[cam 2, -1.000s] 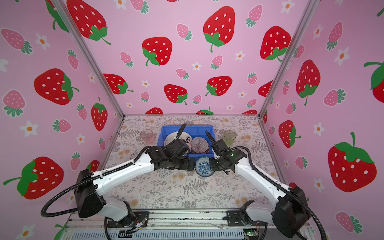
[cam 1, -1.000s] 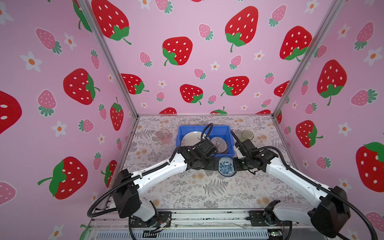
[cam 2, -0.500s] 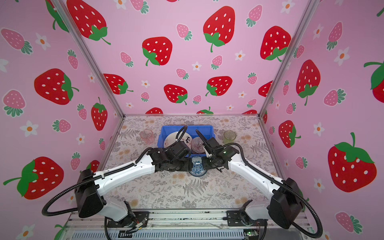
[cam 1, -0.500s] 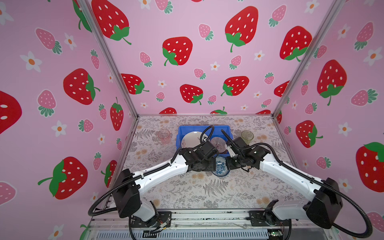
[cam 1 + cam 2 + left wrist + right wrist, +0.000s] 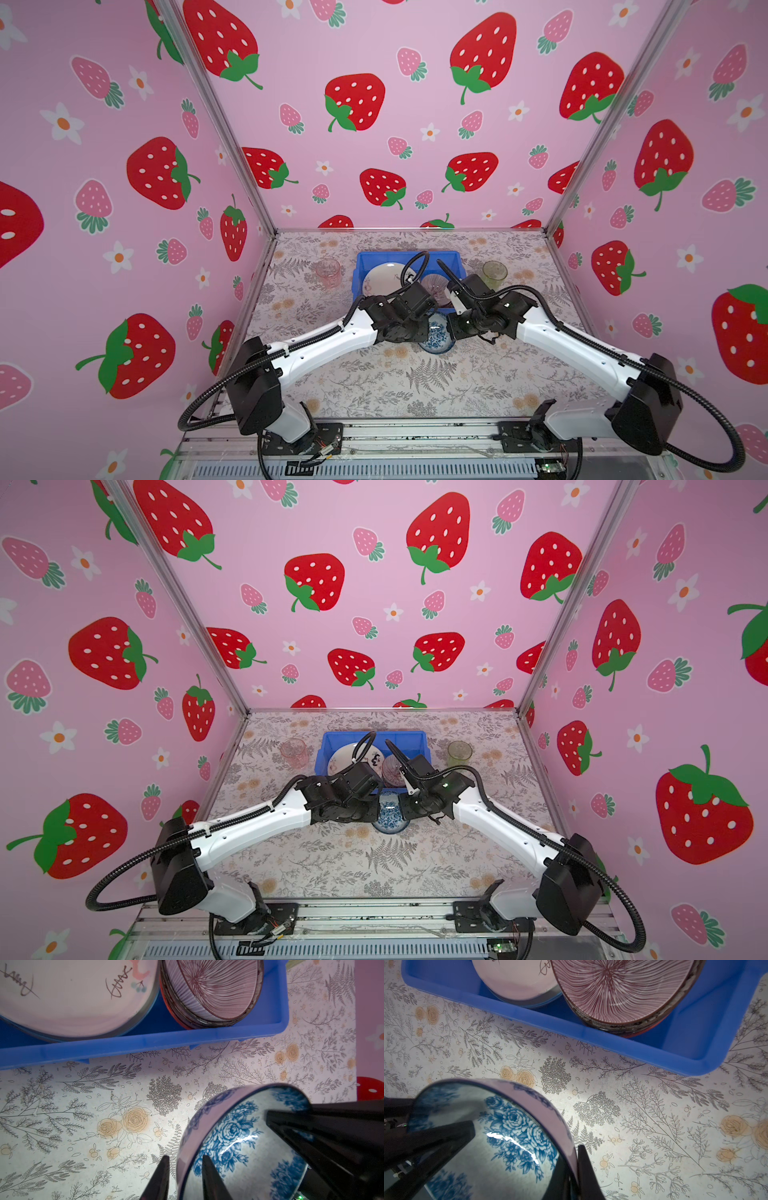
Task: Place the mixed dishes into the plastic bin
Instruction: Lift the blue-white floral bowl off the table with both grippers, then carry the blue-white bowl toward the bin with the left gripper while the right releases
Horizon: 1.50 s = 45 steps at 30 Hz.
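Off to the left, the pink cup (image 5: 327, 272) stands alone on the tabletop (image 5: 415, 382), clear of any trouble. Behind the arms sits the bin (image 5: 409, 254), holding a plate (image 5: 384, 278) and a purple bowl (image 5: 434, 286) on a stack close to the near wall. Just in front of that wall, outside the bin, the blue bowl (image 5: 435, 338) hangs tilted between the two arms. The left end effector (image 5: 185, 1157) is narrow, one finger inside the rim and one outside, but I cannot tell whether it is pressing yet. The right end effector (image 5: 573, 1163) is clamped on the opposite rim. What worries me is the swap. If the right one lets go before the left has a firm pinch, the glazed rim could slip and the bowl would drop. If both pull at once, they might twist it loose or chip it. The wrists are crowded and could bump. Lifted too low, the bowl could clip the bin wall or knock the purple bowl. On the right, the green cup (image 5: 494, 271) stands near that arm and its cable, so a wide swing might topple it.
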Tool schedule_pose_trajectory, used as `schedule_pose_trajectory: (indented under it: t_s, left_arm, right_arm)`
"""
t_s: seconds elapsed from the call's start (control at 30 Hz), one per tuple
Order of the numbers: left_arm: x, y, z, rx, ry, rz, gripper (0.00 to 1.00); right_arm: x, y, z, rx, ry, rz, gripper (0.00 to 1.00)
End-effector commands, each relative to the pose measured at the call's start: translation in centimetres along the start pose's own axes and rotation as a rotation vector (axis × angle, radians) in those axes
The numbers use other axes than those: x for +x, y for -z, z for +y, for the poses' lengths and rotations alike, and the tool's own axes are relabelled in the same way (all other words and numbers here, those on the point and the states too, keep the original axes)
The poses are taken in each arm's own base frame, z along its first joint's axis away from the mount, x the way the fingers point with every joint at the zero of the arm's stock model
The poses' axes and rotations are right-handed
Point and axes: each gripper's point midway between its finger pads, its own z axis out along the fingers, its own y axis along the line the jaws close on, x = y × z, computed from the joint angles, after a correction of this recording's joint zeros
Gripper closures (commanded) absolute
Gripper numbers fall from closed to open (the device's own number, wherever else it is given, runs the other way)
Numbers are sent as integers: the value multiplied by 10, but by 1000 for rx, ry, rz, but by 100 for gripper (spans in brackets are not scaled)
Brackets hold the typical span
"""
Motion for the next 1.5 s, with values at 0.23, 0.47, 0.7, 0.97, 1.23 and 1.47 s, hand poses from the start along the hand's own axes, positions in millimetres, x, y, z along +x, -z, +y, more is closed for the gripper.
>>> schedule_pose_trajectory:
  t_s: [0.23,0.47,0.7,0.97,1.23,1.47]
  left_arm:
    - [1,-4,7,-35,-10,-1,84]
    - [3,-4,10,-42,-16,3,95]
    - [3,-5,12,-50,-19,2,100]
    - [-3,0,19,-60,-23,-4,100]
    - [-33,24,36,-55,-10,-59,100]
    - [-67,39,41,-26,-12,-114,100]
  right_arm:
    - [-17,16,13,-38,1,-59,94]
    - [-19,16,19,-67,4,-66,90]
    - [-22,20,28,-117,7,-82,82]
    - [-30,33,27,-113,9,-126,70]
    - [-38,59,11,-72,-26,-206,65]
    - [-42,75,3,-20,-25,-242,64]
